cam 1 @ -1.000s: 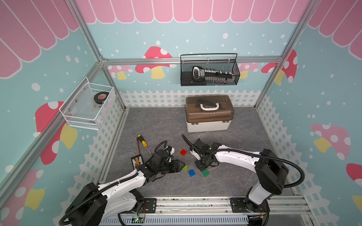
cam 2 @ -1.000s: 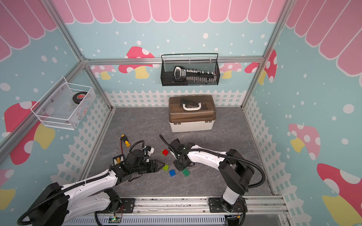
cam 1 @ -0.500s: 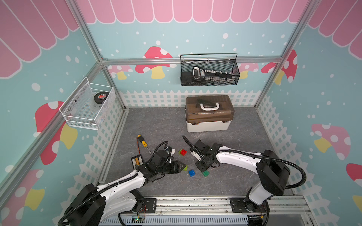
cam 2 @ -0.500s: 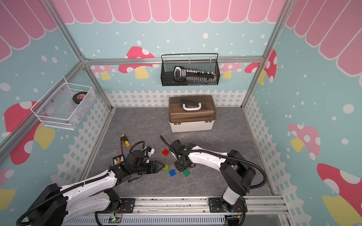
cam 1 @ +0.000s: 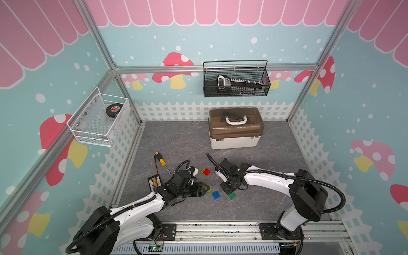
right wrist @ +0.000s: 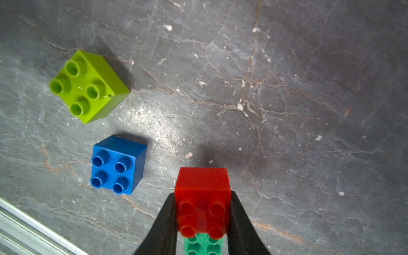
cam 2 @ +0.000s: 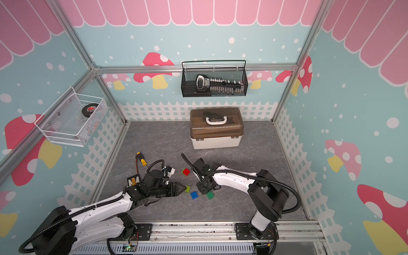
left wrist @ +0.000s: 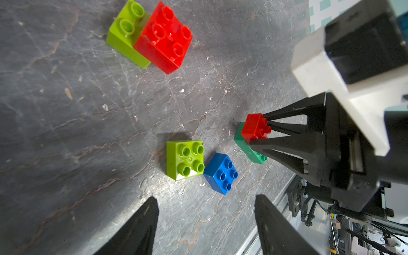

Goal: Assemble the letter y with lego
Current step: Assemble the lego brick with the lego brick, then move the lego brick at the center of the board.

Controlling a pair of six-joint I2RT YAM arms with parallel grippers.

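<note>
Red brick (right wrist: 202, 187) clenched in right jaws atop dark green brick (right wrist: 203, 246); left jaws spread near lime brick (left wrist: 184, 160).

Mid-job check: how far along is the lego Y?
Done: one red brick sits on a lime brick. In hand: right jaws grip the second red brick on the dark green bar. Remaining: loose lime brick, blue brick; left jaws open, empty.

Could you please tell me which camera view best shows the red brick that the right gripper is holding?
The right wrist view: the red brick is large and close, clamped in the right gripper, seated on the green brick. The left wrist view shows it smaller, from the side. In both top views the gripper hides it.
</note>
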